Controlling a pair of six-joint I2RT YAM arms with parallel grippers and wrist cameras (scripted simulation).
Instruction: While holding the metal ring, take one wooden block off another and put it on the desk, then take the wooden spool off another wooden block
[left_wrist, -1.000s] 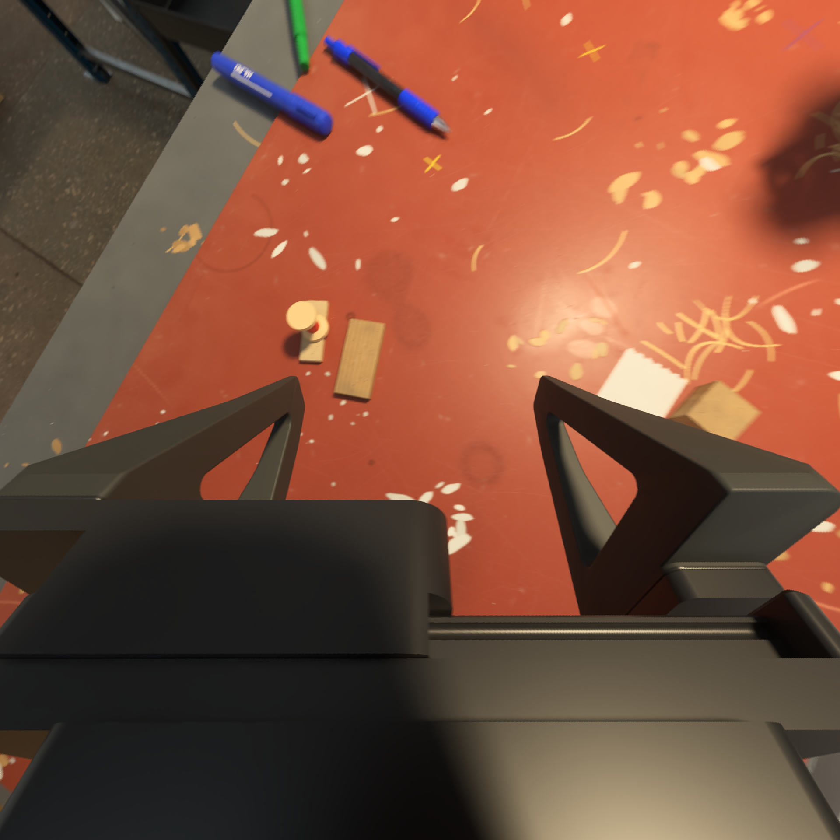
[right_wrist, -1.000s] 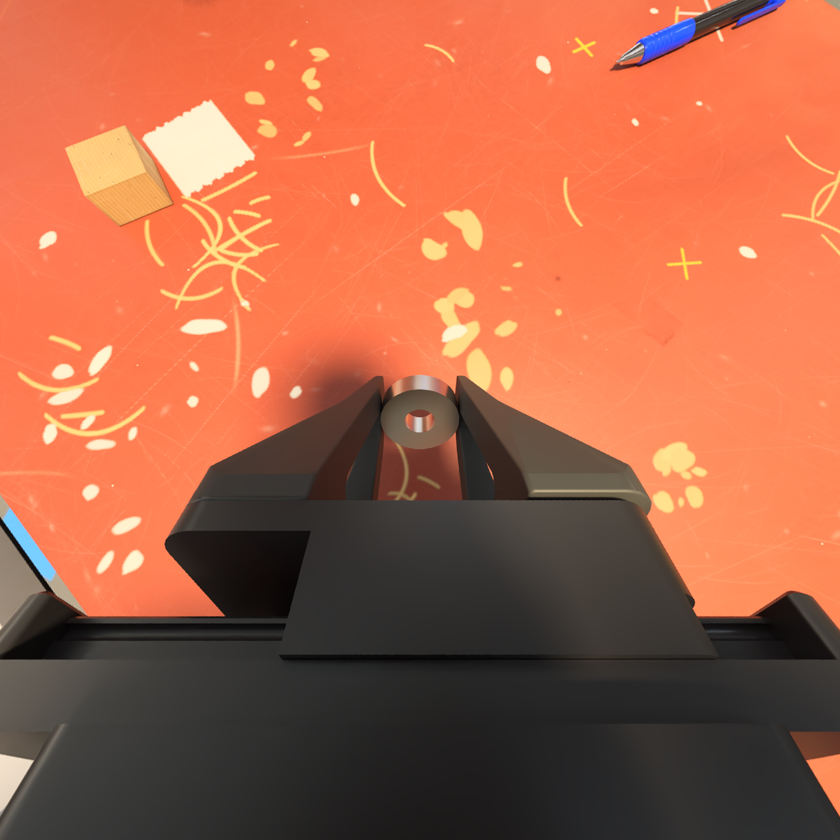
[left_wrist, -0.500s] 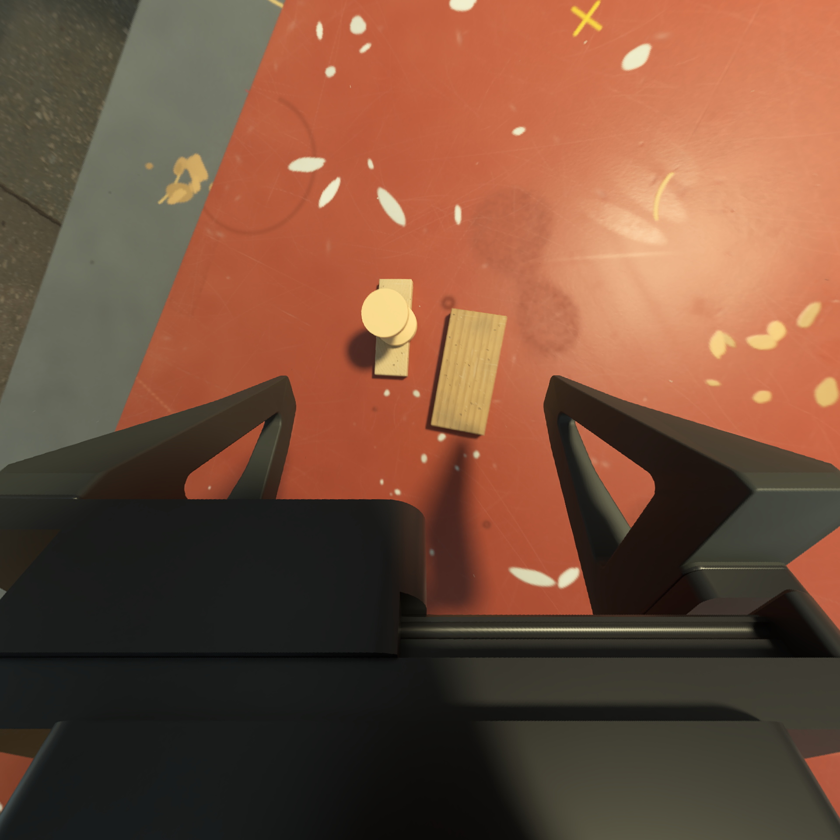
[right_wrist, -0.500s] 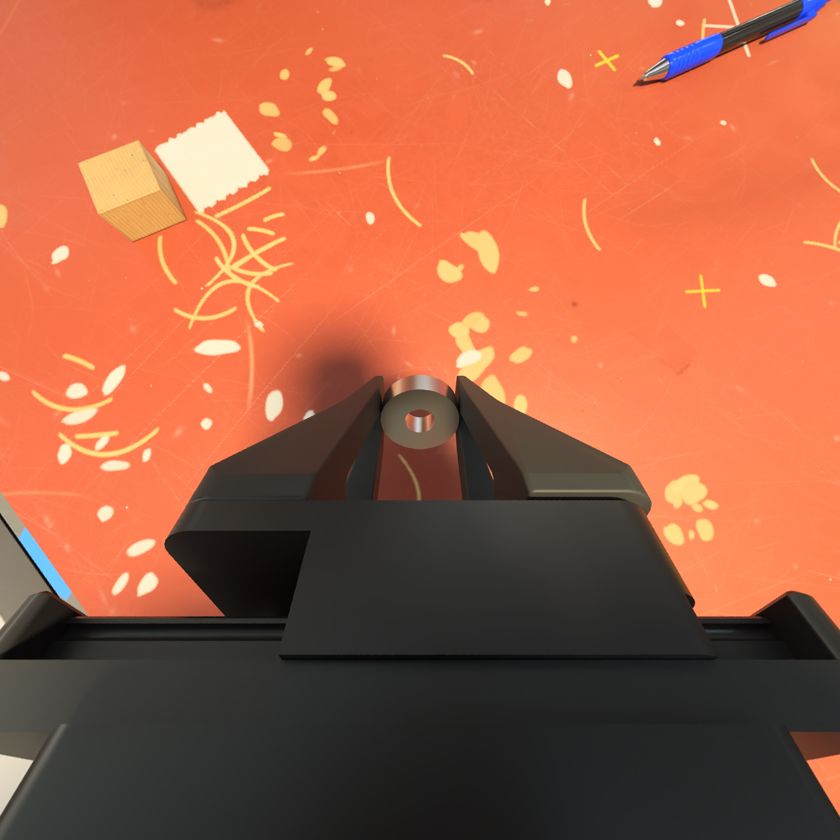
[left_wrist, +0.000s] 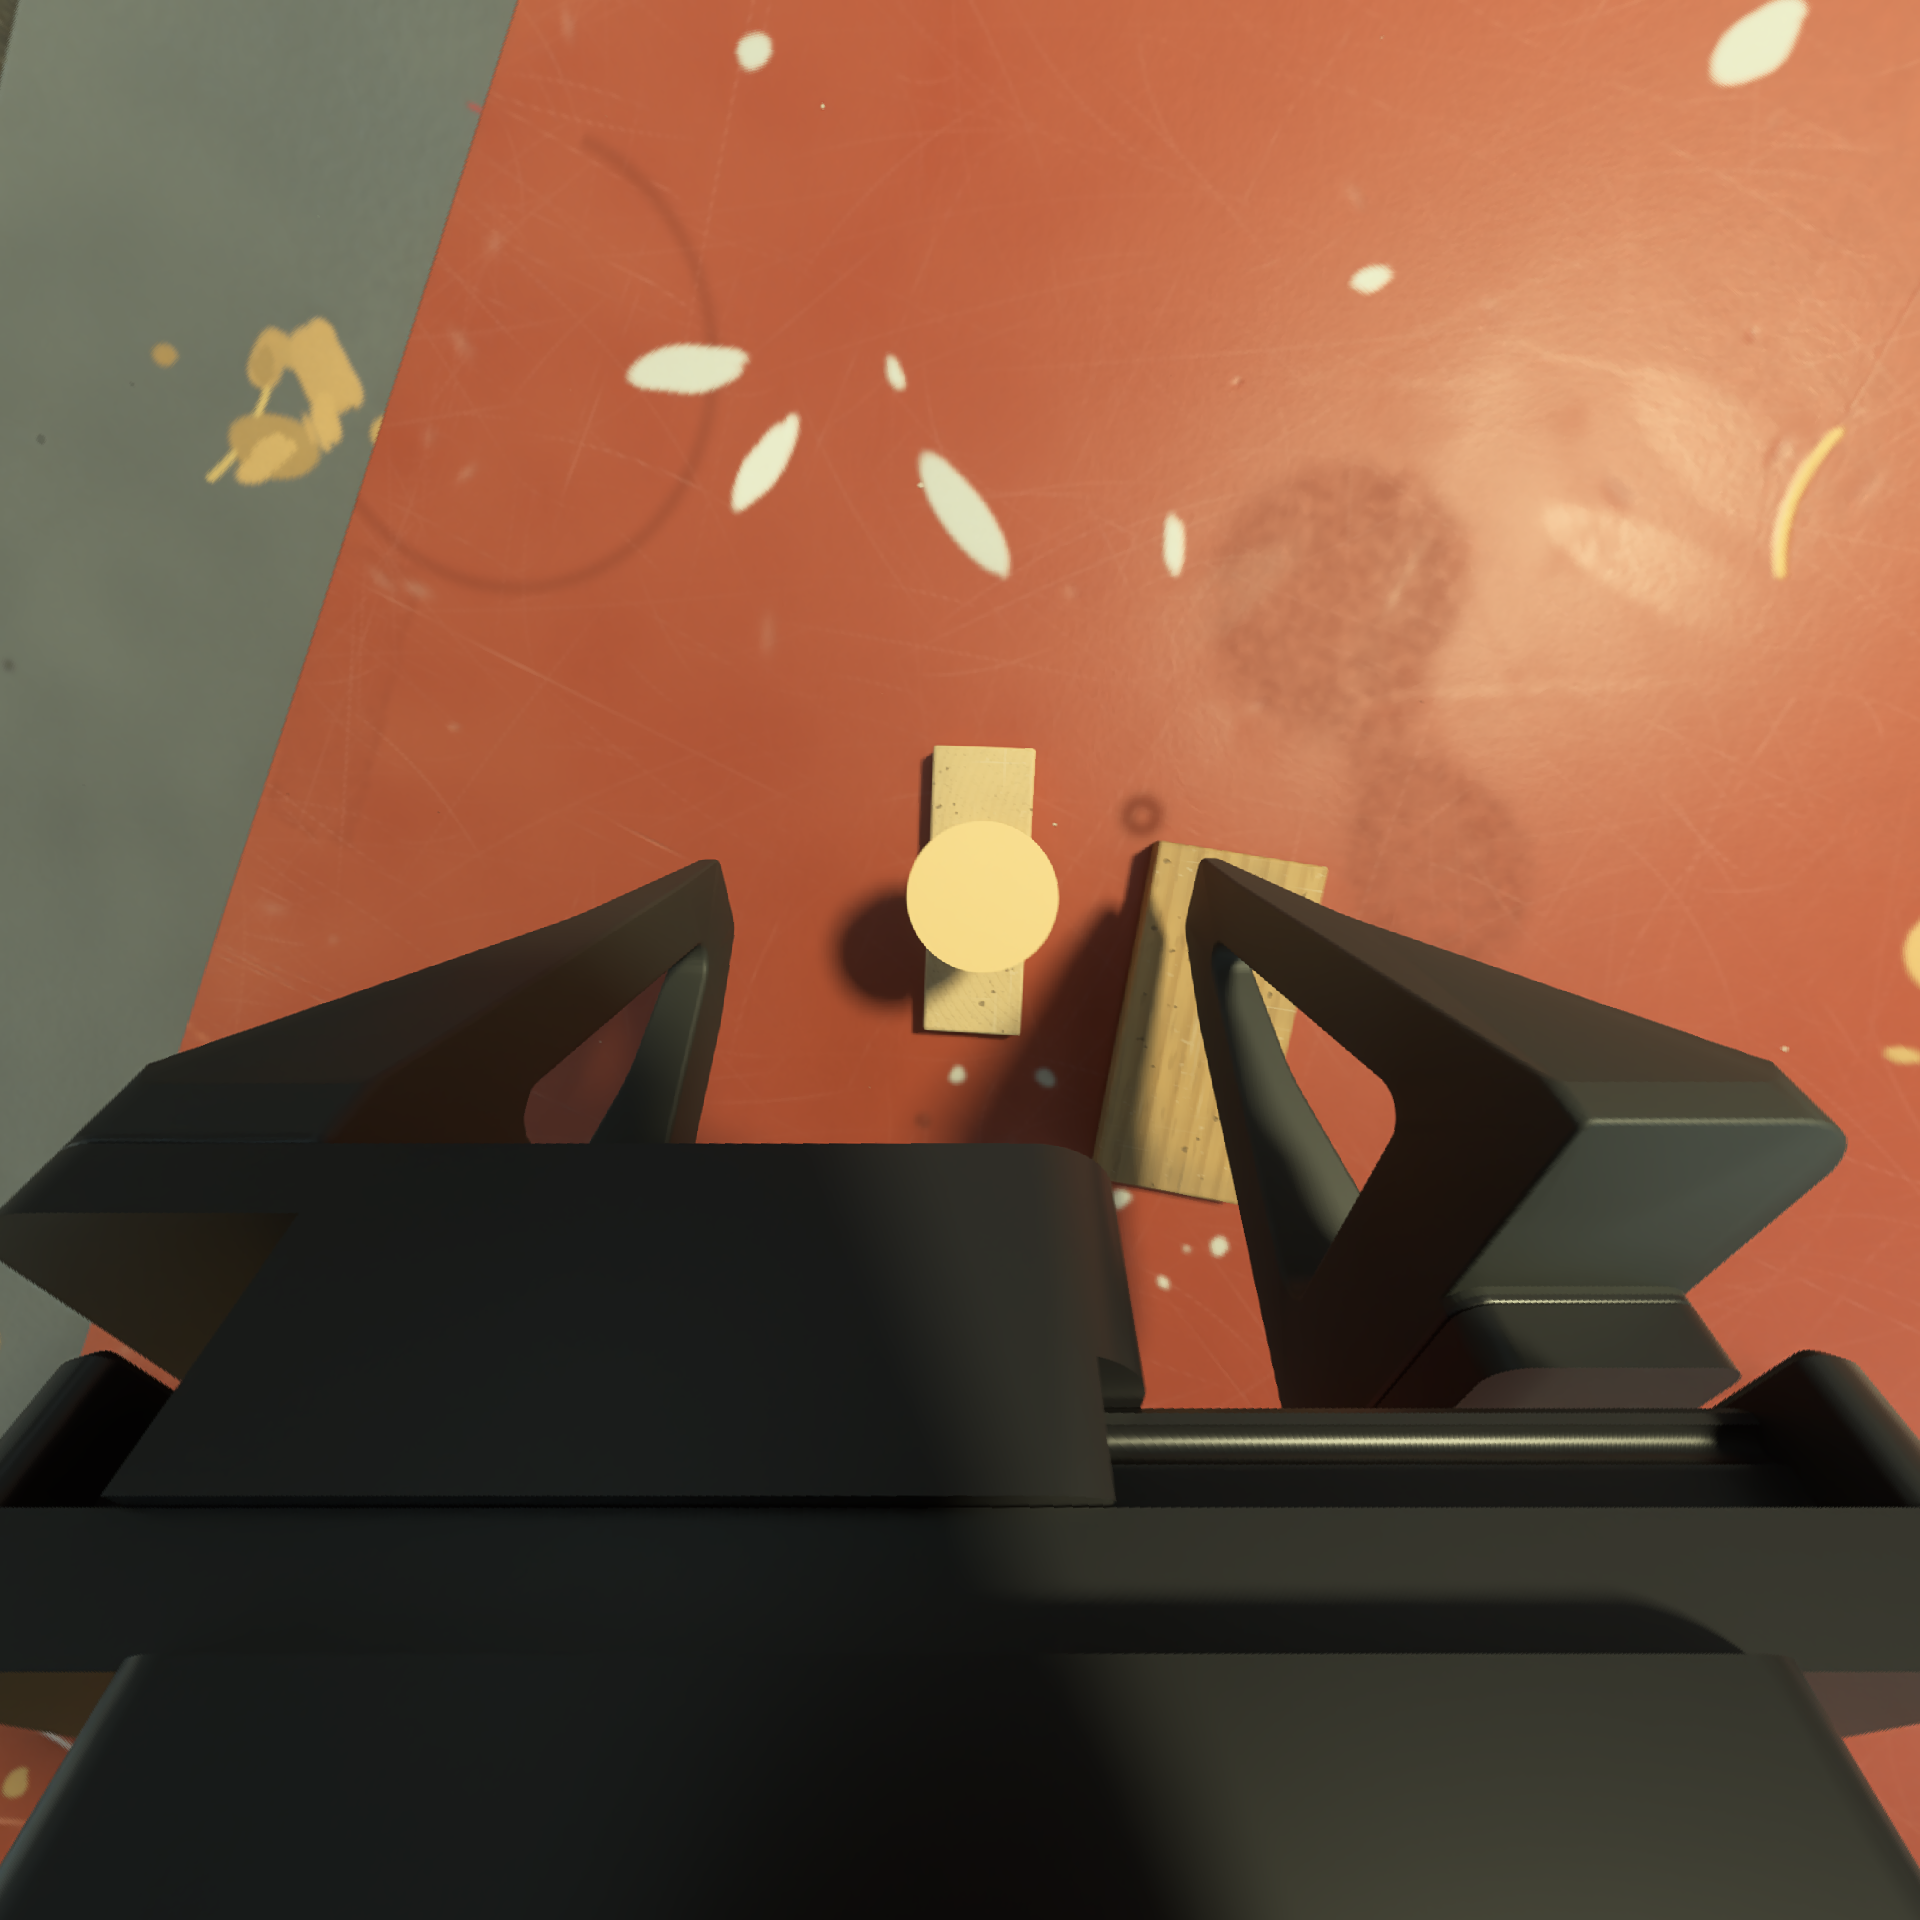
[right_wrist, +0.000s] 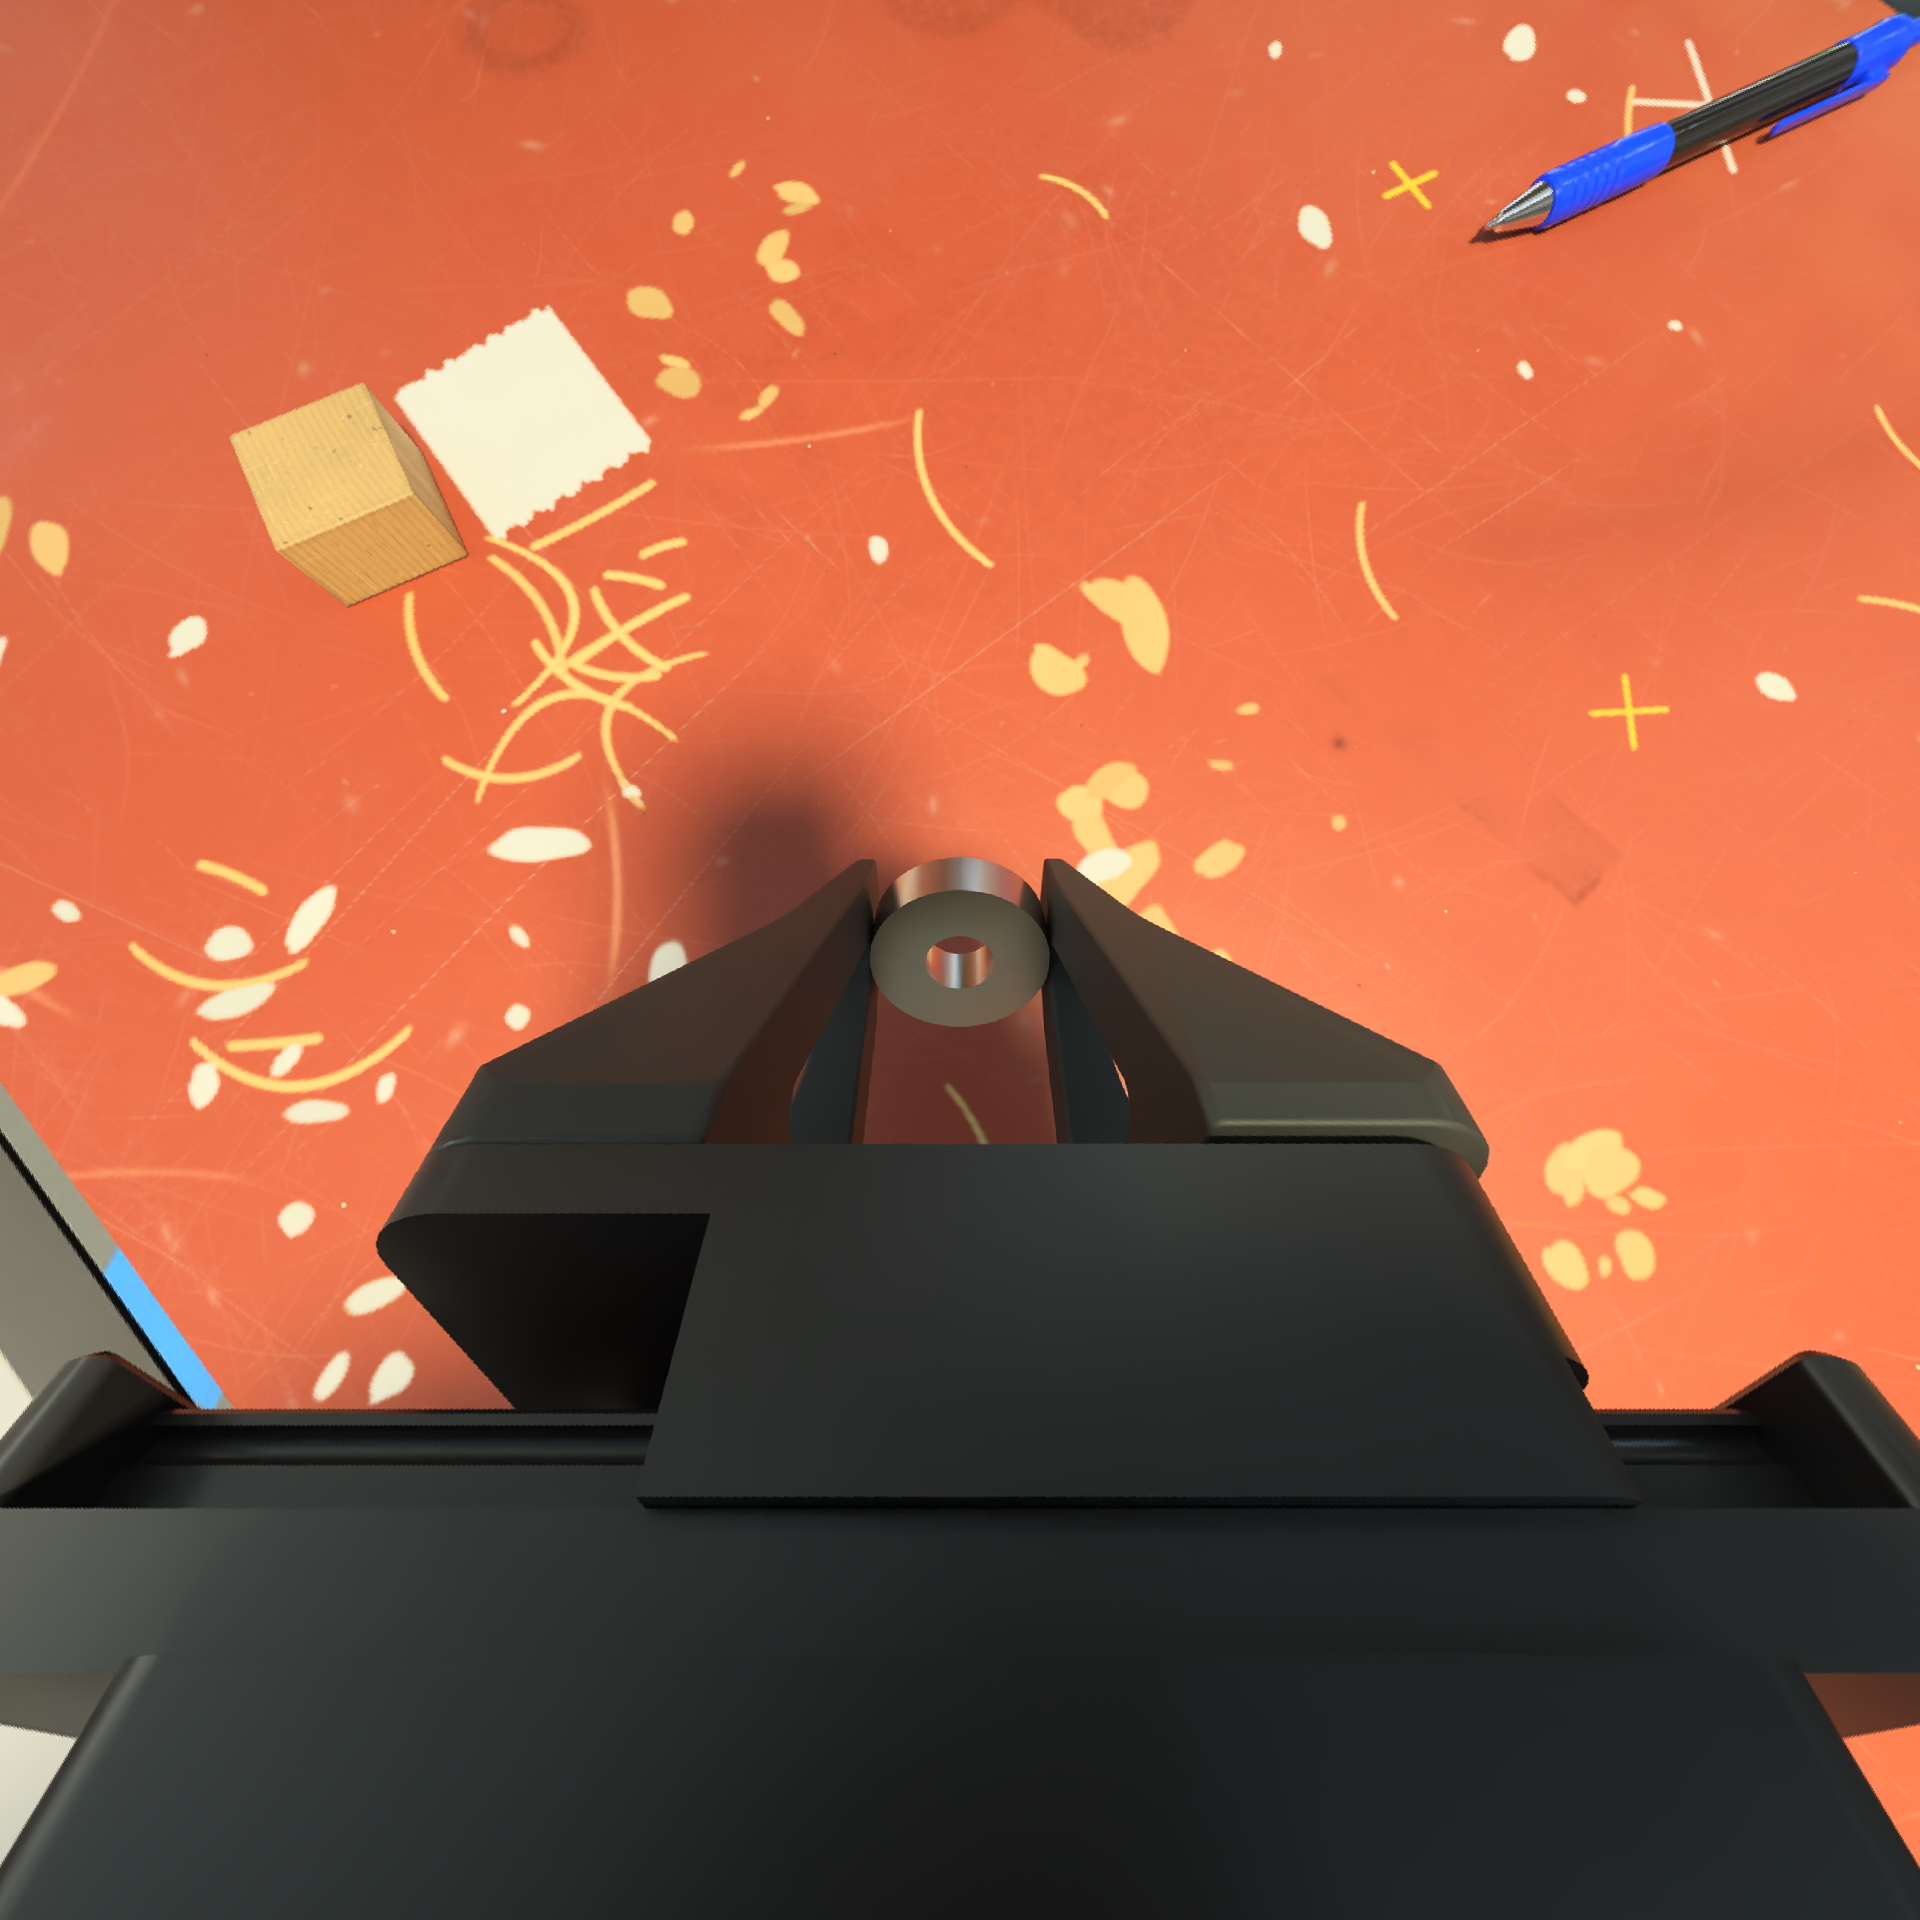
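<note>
In the left wrist view a pale wooden spool (left_wrist: 982, 897) stands upright on a narrow flat wooden block (left_wrist: 977, 790) on the red desk mat. A wider flat wooden block (left_wrist: 1164, 1060) lies just to its right, partly behind my right finger. My left gripper (left_wrist: 958, 894) is open, looks straight down, and its fingertips stand on either side of the spool without touching it. In the right wrist view my right gripper (right_wrist: 958, 914) is shut on the metal ring (right_wrist: 958, 961) and holds it above the mat. A wooden cube (right_wrist: 343, 504) sits at the far left.
A cream paper square (right_wrist: 525, 421) lies next to the cube. A blue pen (right_wrist: 1694, 130) lies at the far right. Wood shavings and chips are scattered over the mat. The grey desk border (left_wrist: 187, 520) runs along the left of the mat.
My left gripper has come down and forward over the spool, which now sits between its fingertips. The jaws have narrowed a little. The right gripper has drifted slightly, still holding the ring.
</note>
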